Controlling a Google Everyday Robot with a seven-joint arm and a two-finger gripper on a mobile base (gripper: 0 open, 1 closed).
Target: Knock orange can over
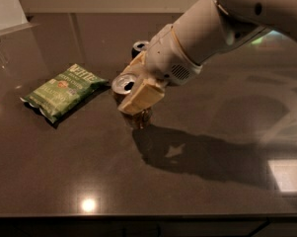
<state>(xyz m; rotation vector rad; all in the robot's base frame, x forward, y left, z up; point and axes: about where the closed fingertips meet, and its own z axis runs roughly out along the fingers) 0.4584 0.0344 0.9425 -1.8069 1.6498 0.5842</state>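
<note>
The orange can (139, 118) has a silver top and a coppery brown body. It is held up above the dark table (79, 162) left of centre and leans, its top tipped toward the left. My gripper (132, 90) is shut on the orange can. One tan finger (142, 98) lies across the can's front and the other sits behind it. The white arm comes in from the upper right and hides most of the can's upper body.
A green chip bag (64, 89) lies flat to the left of the can. A second, dark can (139, 47) stands behind the gripper, partly hidden by the arm. The table's front edge runs along the bottom.
</note>
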